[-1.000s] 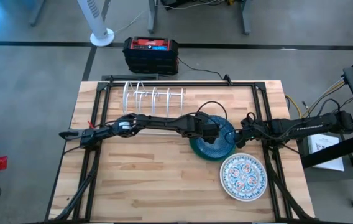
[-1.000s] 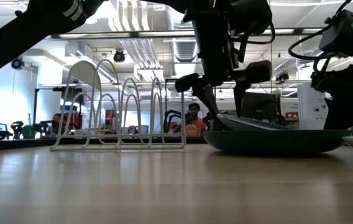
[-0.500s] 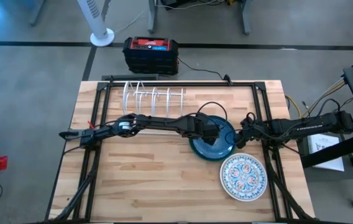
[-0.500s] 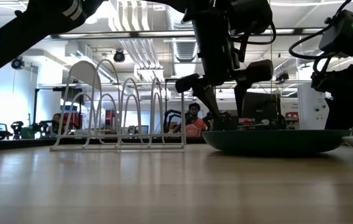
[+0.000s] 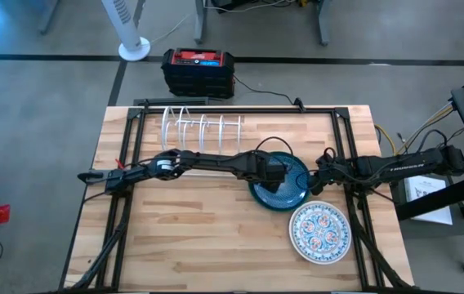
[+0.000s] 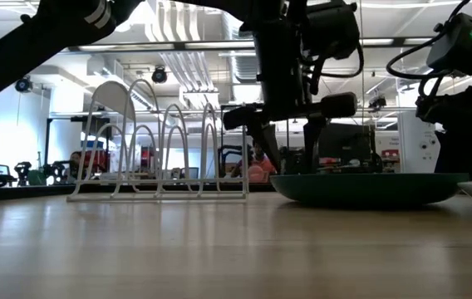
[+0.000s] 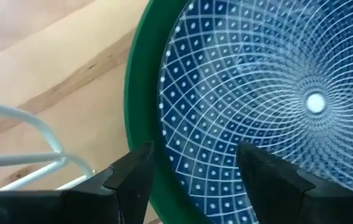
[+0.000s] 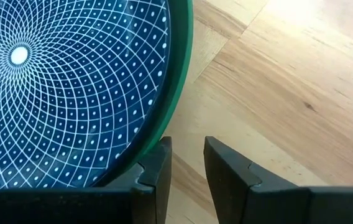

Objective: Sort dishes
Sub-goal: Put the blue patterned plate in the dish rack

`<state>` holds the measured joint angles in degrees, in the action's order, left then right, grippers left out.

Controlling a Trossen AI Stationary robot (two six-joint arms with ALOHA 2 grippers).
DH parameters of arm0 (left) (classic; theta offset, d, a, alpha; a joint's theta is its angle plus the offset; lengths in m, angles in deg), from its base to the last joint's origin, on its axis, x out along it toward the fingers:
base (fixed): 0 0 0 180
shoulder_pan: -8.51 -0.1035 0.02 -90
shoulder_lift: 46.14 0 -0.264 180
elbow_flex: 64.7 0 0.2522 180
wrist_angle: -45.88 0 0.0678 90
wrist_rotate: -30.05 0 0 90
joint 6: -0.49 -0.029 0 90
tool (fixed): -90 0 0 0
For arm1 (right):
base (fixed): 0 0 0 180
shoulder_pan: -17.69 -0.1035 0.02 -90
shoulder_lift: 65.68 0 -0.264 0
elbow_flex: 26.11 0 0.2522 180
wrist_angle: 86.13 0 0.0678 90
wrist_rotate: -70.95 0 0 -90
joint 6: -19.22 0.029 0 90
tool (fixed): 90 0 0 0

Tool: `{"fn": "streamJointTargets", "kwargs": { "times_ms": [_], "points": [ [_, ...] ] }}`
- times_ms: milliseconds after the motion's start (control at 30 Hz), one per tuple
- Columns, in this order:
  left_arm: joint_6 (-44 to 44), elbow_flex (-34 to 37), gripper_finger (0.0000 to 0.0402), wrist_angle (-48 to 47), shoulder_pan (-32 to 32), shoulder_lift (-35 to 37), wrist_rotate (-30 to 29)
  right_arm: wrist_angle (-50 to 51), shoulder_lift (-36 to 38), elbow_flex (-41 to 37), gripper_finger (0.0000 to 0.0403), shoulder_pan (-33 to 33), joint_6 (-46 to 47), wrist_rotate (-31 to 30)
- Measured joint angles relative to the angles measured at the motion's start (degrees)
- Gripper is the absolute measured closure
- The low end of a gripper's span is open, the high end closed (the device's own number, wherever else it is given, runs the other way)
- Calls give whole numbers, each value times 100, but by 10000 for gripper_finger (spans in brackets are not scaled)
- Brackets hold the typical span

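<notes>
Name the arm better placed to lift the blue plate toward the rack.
Left. Its open gripper straddles the blue plate rim on the side facing the rack; the right gripper sits beyond the far rim.

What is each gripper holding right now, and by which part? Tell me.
Nothing. The left gripper is open over the rim of the blue plate; the right gripper is open beside the green plate.

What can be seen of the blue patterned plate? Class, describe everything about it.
The blue plate is round, glossy and looks ceramic, dark blue with a fine white web of lines and dots spreading from a pale centre spot. It lies flat and face up inside a green plate, whose rim rings it, right of the table's middle. The left hand hangs open over its rim; the right hand waits at the stack's other edge. Neither visibly grips it.
</notes>
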<state>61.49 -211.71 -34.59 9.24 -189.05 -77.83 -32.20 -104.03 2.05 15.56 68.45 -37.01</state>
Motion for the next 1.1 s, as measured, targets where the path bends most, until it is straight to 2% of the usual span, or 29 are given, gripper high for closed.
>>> {"fn": "streamJointTargets", "kwargs": {
  "times_ms": [333, 500, 700, 1100],
  "points": [
    [99, 380, 184, 187, -4, 4, 205, 0, 0, 0, 322, 0, 0, 9],
    [84, 578, 184, 525, -4, 4, 261, -1, 0, 0, 314, 0, 2, 33],
    [-140, 679, 184, 998, -15, 4, 386, 26, -1, -4, 305, 0, 0, 42],
    [-329, 635, 184, 1159, -20, 2, 317, 35, -2, -4, 316, 2, -18, 31]
  ]
}}
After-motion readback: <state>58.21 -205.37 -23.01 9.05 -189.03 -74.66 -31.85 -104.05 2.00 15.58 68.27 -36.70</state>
